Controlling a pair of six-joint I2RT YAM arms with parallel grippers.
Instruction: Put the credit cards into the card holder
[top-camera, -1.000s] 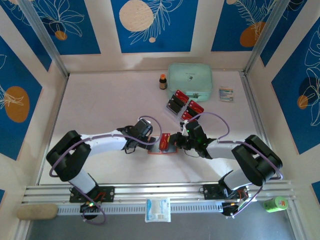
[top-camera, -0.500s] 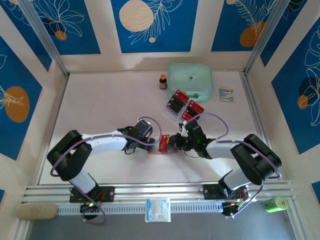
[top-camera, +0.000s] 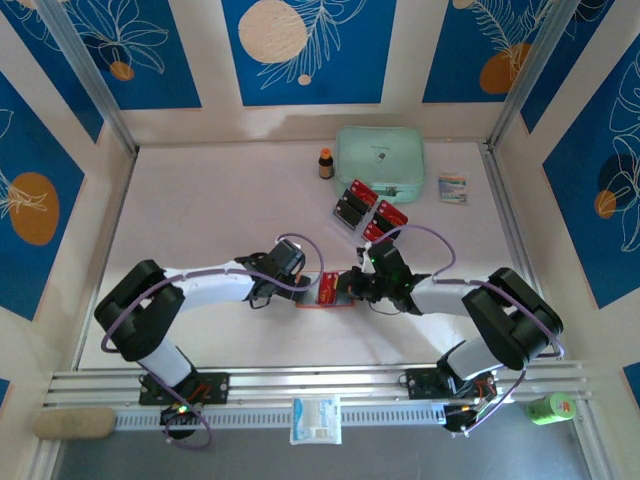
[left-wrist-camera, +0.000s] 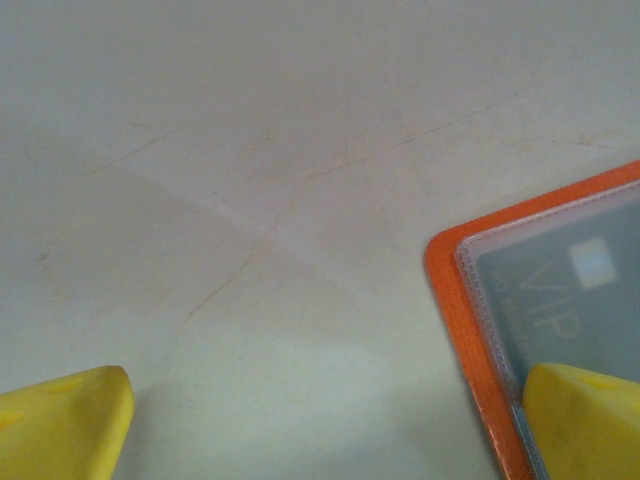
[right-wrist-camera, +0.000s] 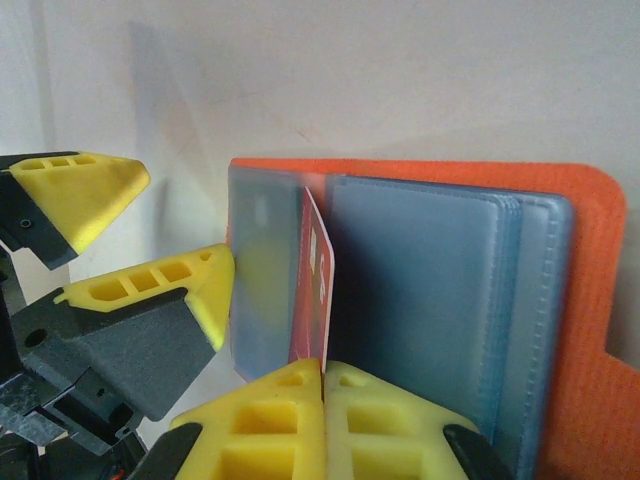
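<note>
Right fingers, clamped on a red card, slot its edge between the grey-blue sleeves of the open orange card holder, which lies on the counter just ahead of them. Left fingers, spread wide, rest one tip on the holder's corner. Likely next: push the card fully home, then release.

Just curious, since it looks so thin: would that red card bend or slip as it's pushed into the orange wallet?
Probably stiff: the red card stands straight on edge, unbent, pinched in the right jaws. Likely light, being so thin. Its smooth face might slide easily into the wallet.
</note>
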